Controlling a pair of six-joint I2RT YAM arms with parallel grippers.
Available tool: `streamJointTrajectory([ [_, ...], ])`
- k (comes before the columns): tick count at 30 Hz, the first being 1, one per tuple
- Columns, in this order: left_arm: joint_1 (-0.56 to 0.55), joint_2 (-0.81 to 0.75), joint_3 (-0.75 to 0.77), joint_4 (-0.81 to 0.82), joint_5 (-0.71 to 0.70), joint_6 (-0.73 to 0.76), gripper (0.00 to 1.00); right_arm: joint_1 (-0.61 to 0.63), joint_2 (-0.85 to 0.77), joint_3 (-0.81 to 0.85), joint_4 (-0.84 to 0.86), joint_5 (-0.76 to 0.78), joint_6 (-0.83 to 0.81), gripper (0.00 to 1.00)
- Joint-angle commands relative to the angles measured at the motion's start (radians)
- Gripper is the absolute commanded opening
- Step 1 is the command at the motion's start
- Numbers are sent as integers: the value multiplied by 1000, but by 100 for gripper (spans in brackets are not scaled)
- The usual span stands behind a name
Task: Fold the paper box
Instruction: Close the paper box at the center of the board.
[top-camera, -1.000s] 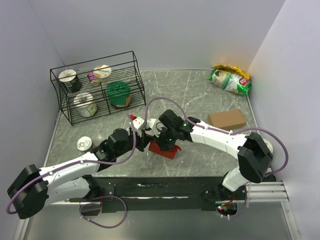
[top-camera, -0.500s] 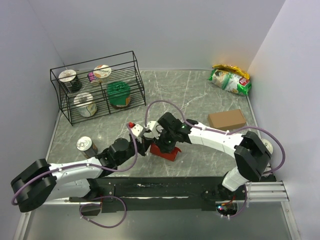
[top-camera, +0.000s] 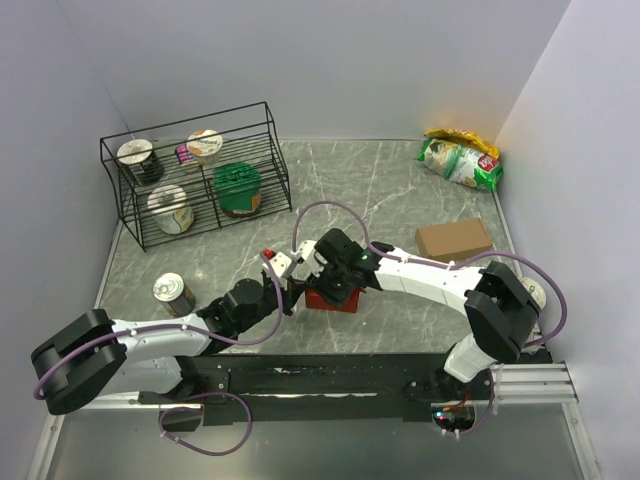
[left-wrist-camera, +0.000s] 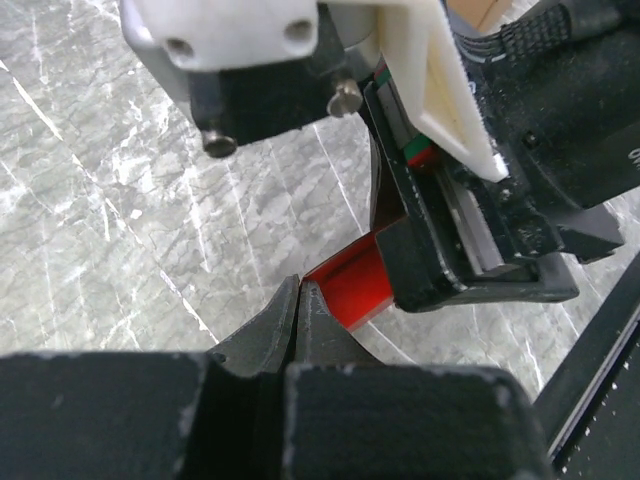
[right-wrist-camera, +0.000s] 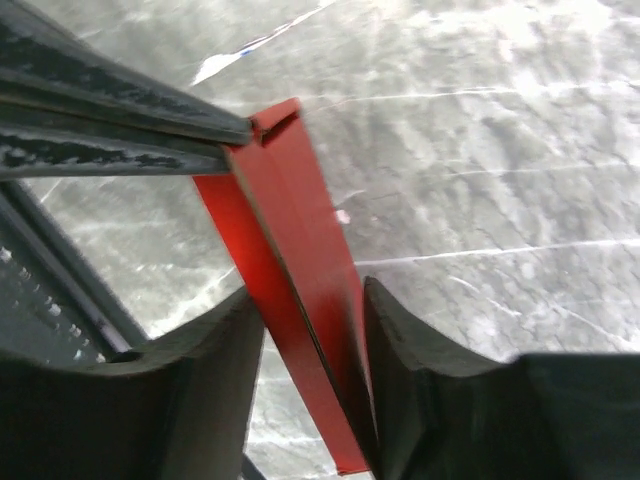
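Note:
The red paper box (top-camera: 333, 299) stands on edge on the grey table near the front, between both grippers. My right gripper (top-camera: 330, 280) is partly open around the box from above, and the red card sits between its fingers (right-wrist-camera: 420, 350). My left gripper (top-camera: 292, 292) comes in low from the left. Its jaws are pressed together and their tips (left-wrist-camera: 299, 287) meet the box's near corner (left-wrist-camera: 352, 290). The same pinch shows in the right wrist view, where the left gripper's fingers (right-wrist-camera: 120, 120) meet the box's top corner. Most of the box is hidden behind the right gripper's body (left-wrist-camera: 480, 200).
A black wire basket (top-camera: 268, 150) with several cups and tubs stands at the back left. A tin can (top-camera: 172, 292) stands behind my left arm. A brown cardboard box (top-camera: 453, 239) and a snack bag (top-camera: 460, 160) lie at the right. The table's black front rail (top-camera: 330, 372) is close in front of the grippers.
My left arm has swung lower towards the front edge, with its gripper staying at the box's left side. The right gripper and box have stayed in about the same place, and the box has turned slightly.

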Motion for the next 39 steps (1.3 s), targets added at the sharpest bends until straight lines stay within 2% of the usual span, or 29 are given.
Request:
streamJointTrajectory([
  [1,-26,50,5,-41,-2,-25,1,0,-29,-39,124,199,61,55],
  [2,-31,57,15,-41,-3,-22,1,3,-38,-50,138,216,65,61],
  [8,-34,120,81,-99,-3,-5,1,30,-85,-139,245,352,96,72],
  [14,-35,162,138,-162,-23,-16,1,84,-108,-202,316,510,131,79],
  [18,-41,175,152,-165,-52,-34,1,95,-102,-219,331,542,165,81],
  [27,-54,220,158,-133,-92,-80,1,95,-104,-211,325,420,193,86],
  [35,-67,206,177,-177,-36,64,1,64,-210,-159,207,339,251,92],
  [36,-66,202,178,-183,-31,78,1,49,-233,-150,186,328,259,99],
  [39,-67,198,175,-185,0,105,1,0,-274,-135,135,277,296,100],
])
